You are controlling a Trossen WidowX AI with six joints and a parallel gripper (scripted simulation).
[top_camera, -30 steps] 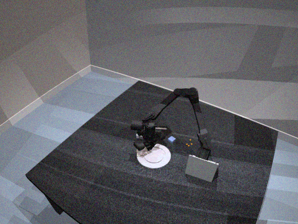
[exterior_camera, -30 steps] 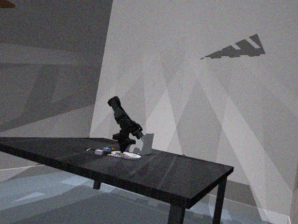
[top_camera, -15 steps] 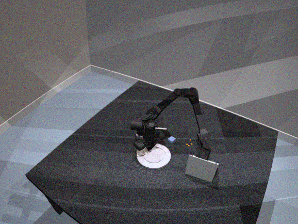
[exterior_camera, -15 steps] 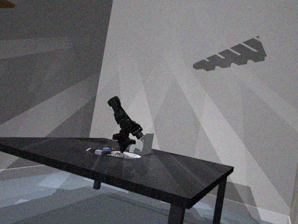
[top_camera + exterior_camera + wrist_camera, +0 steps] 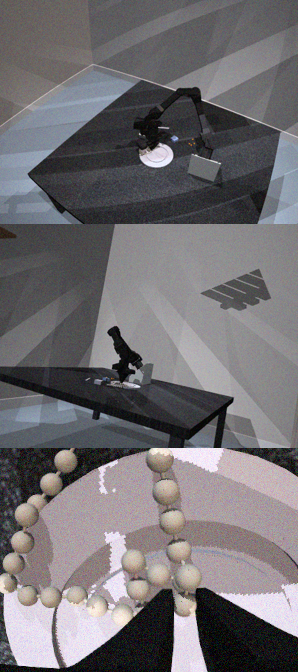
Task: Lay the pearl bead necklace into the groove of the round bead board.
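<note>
The round white bead board (image 5: pixel 160 164) (image 5: pixel 135 386) (image 5: pixel 215 498) lies flat on the table, with a thin dark ring line around its middle. My gripper (image 5: pixel 152 149) (image 5: pixel 121 381) (image 5: pixel 183 599) is shut on the pearl bead necklace (image 5: pixel 144 152) (image 5: pixel 116 385) (image 5: pixel 172 521), low over the board. In the wrist view one strand runs from the fingertips up past the far edge. Another part loops left across the ring line and over the board's left edge. Several beads bunch just left of the fingertips. The fingers hide beads beneath them.
A grey upright panel (image 5: pixel 203 168) (image 5: pixel 148 374) stands beside the arm's base. A blue block (image 5: pixel 174 138) (image 5: pixel 105 379), small orange pieces, a white stick (image 5: pixel 163 127) (image 5: pixel 87 379) and a white block (image 5: pixel 98 382) lie near the board.
</note>
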